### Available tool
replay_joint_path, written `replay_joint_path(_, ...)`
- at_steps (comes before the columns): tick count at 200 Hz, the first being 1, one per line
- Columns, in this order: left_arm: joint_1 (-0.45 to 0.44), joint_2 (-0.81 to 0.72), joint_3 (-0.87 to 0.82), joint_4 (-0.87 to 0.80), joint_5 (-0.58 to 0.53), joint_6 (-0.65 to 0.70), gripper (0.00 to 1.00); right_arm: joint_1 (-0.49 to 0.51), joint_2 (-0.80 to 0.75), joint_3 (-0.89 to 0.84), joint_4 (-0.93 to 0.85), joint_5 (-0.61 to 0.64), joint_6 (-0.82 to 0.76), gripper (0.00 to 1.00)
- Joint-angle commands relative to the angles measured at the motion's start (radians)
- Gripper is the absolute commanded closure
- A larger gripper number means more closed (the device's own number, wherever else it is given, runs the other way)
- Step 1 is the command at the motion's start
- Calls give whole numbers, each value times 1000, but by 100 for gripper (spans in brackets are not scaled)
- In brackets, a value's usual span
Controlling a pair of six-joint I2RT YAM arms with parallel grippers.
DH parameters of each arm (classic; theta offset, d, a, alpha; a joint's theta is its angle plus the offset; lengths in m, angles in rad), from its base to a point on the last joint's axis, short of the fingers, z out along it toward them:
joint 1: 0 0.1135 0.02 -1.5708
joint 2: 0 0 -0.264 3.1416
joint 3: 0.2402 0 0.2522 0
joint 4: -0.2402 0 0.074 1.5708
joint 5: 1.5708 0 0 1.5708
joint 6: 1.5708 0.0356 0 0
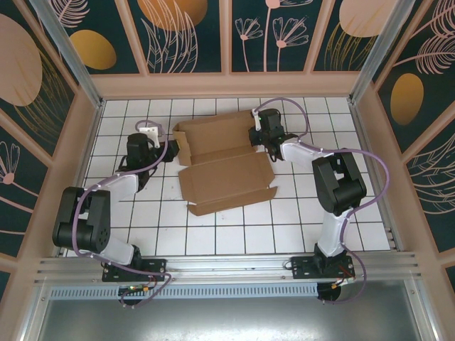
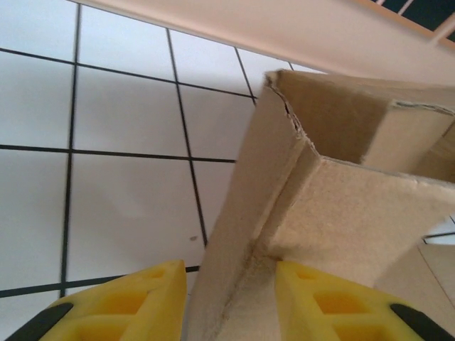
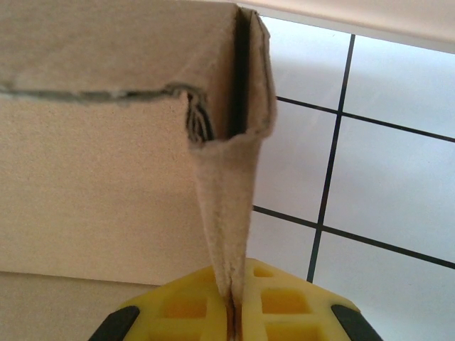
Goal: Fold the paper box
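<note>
Ends of the paper box (image 1: 224, 167) point left and right across the bench (image 1: 213, 234); my right pincer (image 3: 233, 312) pinches the right wall; my left pincer (image 2: 231, 312) stands spread astride the left wall.

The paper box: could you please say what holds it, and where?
Right gripper pinches the paper box by its right wall; left gripper straddles the left wall, grip unclear.

Arms (image 1: 117, 186): white links, black joints.
Cables (image 1: 283, 100): purple, looping back behind left pincer (image 2: 231, 298) and right pincer (image 3: 231, 312).
Fingers (image 2: 135, 302): yellow, hollow-celled, black at outer corners.
</note>
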Motion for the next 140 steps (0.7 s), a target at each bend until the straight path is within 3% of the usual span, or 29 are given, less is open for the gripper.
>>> replay_joint_path(1,-20,11,20,-20,23,33,62,0,39,-4,-84,-11,-8,90)
replay_joint_path(50,-41,38,53,-34,20,46,50,6,23,-23,-73,-11,-1,90)
replay_joint_path(140,-75,126,139,-93,-19,97,44,14,-12,-52,-70,-13,1,91)
